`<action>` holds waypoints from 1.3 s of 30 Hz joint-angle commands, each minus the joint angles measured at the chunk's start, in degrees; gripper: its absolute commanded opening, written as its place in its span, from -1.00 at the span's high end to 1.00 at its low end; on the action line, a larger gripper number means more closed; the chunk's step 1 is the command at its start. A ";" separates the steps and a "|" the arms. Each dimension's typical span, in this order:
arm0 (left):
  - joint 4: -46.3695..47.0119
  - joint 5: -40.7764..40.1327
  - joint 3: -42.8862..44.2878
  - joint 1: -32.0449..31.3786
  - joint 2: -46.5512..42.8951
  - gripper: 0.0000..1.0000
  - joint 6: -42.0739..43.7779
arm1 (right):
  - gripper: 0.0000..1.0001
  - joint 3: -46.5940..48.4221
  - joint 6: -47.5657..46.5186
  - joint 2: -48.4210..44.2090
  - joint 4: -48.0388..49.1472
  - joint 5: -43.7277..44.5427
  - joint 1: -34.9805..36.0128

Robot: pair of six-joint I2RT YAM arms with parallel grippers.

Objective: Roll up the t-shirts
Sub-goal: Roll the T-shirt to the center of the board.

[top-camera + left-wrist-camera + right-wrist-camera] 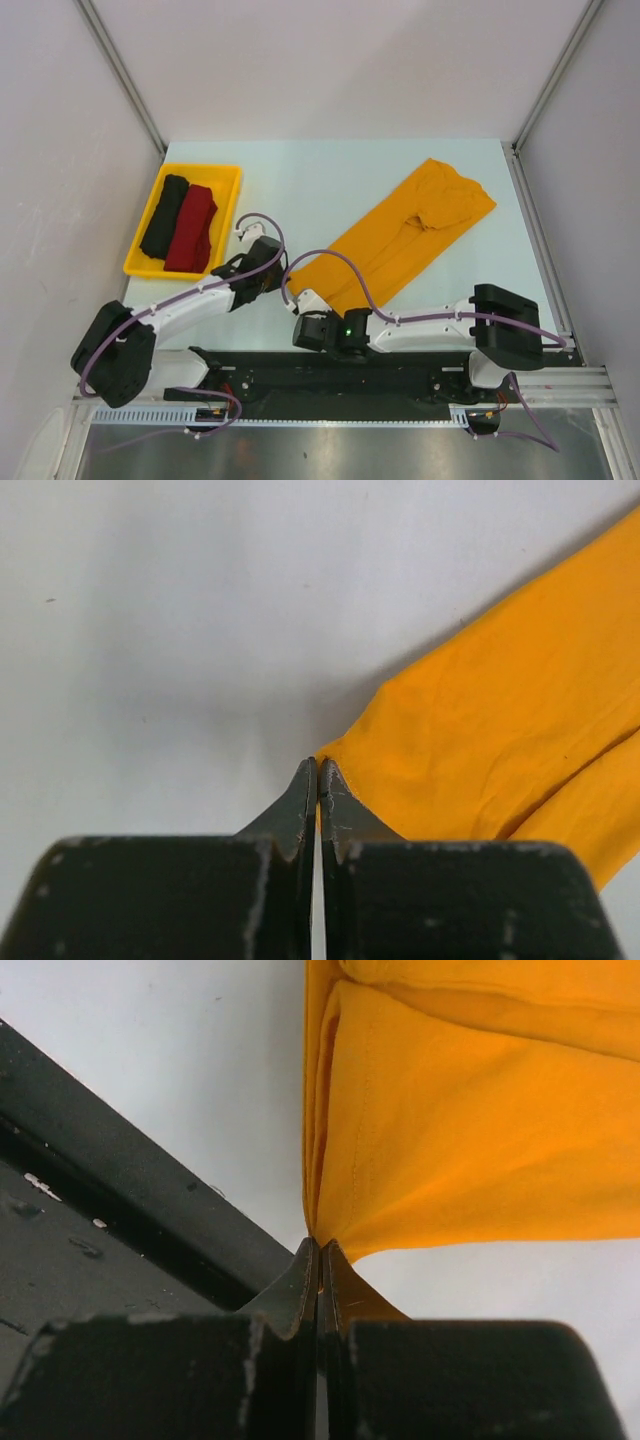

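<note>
Your mustard-orange cloth t-shirt (pixel 400 240) lies flat on the pale tabletop (pixel 320 180), folded into a long narrow strip. Its long axis runs on a diagonal: one end sits close to the middle of the near edge, and the other points toward the far right corner. At that far end the cloth is bunched and creased.

Your left gripper (pixel 318 765) is clenched, its fingertips pressed together on the left corner of the strip's near end. In the left wrist view the cloth spreads away to the right from that pinch.

Your right gripper (pixel 319 1245) is also clenched, on the other near corner. In the right wrist view the cloth gathers into folds that converge on its tips. The black base rail (pixel 110 1160) along the near edge lies just to the left of that grip.

Toward the far left corner stands the rigid yellow plastic tray (pixel 228 172), well apart from the strip. A black cloth roll (pixel 165 215) and a dark red cloth roll (pixel 192 228) lie in it lengthwise and touching. The black roll is on the left, and both have their long axes running roughly from near to far.
</note>
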 commanded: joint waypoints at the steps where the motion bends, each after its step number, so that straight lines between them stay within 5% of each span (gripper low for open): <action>1: -4.16 -4.01 2.40 -0.20 -1.48 1.00 -0.30 | 1.00 1.54 1.70 -0.14 -0.41 -4.13 -1.35; 16: -9.61 -2.43 24.38 -3.46 17.94 0.99 -2.67 | 1.00 -1.61 5.92 -8.13 -2.43 -5.72 -11.90; 39: -7.86 -0.94 36.25 -5.74 31.13 1.00 -2.15 | 1.00 -12.61 3.82 -15.53 4.60 -12.39 -28.24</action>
